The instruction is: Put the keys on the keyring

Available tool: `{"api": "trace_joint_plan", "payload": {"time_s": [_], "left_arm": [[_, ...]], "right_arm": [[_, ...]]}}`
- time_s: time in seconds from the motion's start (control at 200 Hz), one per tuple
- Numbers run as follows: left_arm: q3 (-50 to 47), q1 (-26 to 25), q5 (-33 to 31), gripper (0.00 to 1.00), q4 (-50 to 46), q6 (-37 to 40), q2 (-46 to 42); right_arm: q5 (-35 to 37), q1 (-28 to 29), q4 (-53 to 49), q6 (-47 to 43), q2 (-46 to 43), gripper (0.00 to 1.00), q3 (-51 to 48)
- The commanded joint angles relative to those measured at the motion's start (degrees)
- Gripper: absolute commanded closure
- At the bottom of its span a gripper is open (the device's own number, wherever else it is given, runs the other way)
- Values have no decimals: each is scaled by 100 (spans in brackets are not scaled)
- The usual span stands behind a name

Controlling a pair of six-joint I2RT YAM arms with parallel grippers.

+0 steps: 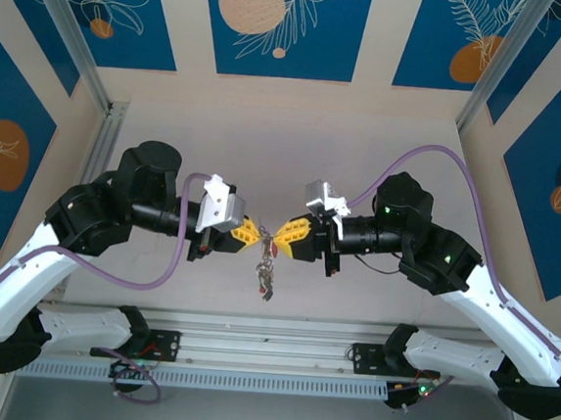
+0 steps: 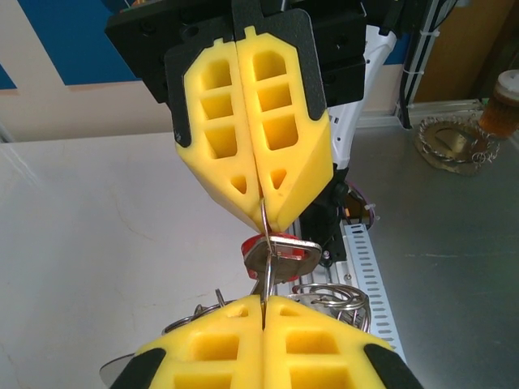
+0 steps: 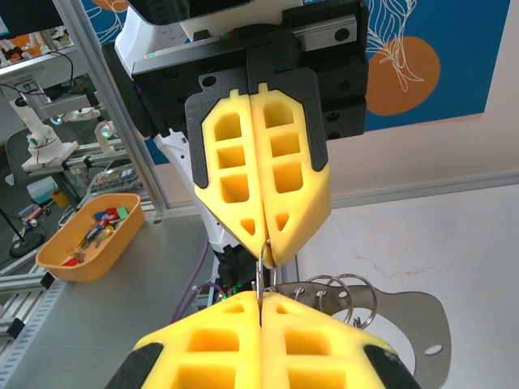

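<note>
Meeting tip to tip, the left claw (image 1: 252, 232) and right claw (image 1: 285, 234) each clamp tight on the keyring (image 2: 264, 223), keys (image 1: 267, 278) dangling straight below, equally near both.

No text, label, brand, number or sign is legible on any surface in the three camera views.
</note>
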Motion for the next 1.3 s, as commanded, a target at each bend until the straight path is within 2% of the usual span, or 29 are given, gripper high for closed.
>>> {"api": "trace_joint_plan", "payload": {"time_s": [0.0, 0.255, 1.005, 1.295], "left_arm": [[217, -68, 266, 100, 456, -71, -63], [173, -71, 250, 100, 476, -108, -89], [358, -68, 250, 100, 481, -248, 167], [398, -72, 224, 100, 482, -261, 227]], "right_arm": [[-40, 60, -31, -106, 25, 100, -96], [124, 144, -134, -265, -11, 100, -106], [1665, 1023, -375, -1641, -361, 100, -247], [2950, 1708, -396, -2181, -369, 100, -278]]}}
